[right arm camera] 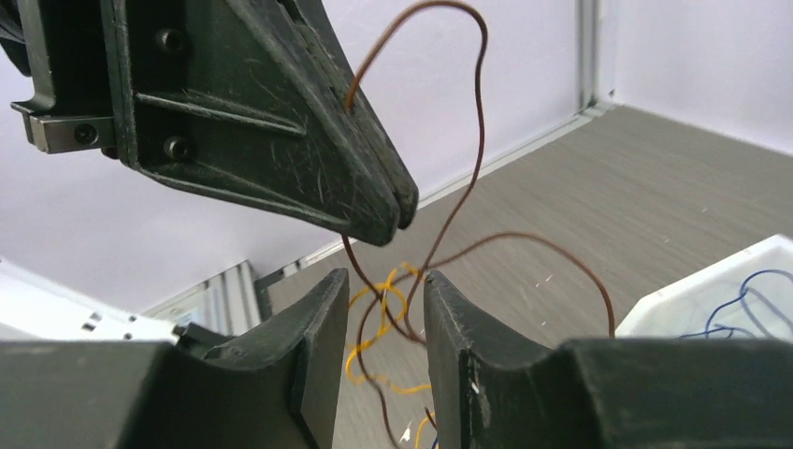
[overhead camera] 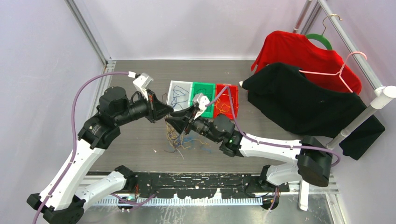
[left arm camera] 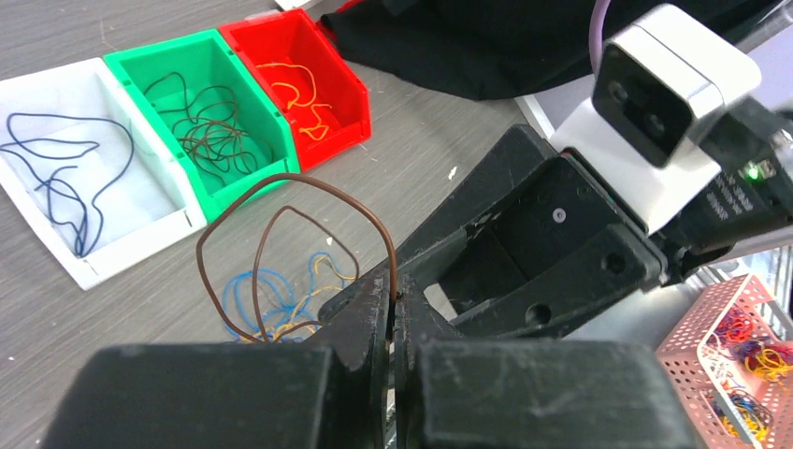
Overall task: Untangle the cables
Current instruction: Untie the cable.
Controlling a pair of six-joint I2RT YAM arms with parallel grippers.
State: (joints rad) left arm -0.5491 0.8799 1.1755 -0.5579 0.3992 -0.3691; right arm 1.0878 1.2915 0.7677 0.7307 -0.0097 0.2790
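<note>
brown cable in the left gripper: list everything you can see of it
The brown cable is one thin, flexible wire with a smooth, plastic-looking jacket. The shut left gripper pinches it at the fingertips. From the pinch it arcs up in two open loops, then drops between the fingers of the open right gripper; contact there is unclear. Its lower part runs into the blue and orange tangle on the table.

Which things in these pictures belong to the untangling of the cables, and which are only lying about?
Belonging to the job:
- brown cable, pinched in the shut left gripper
- right gripper, open around that cable
- tangled cables
- white bin, green bin and red bin, which hold sorted cables

Only lying about:
- red shirt
- black shirt
- pink mesh basket of coloured bands
</note>
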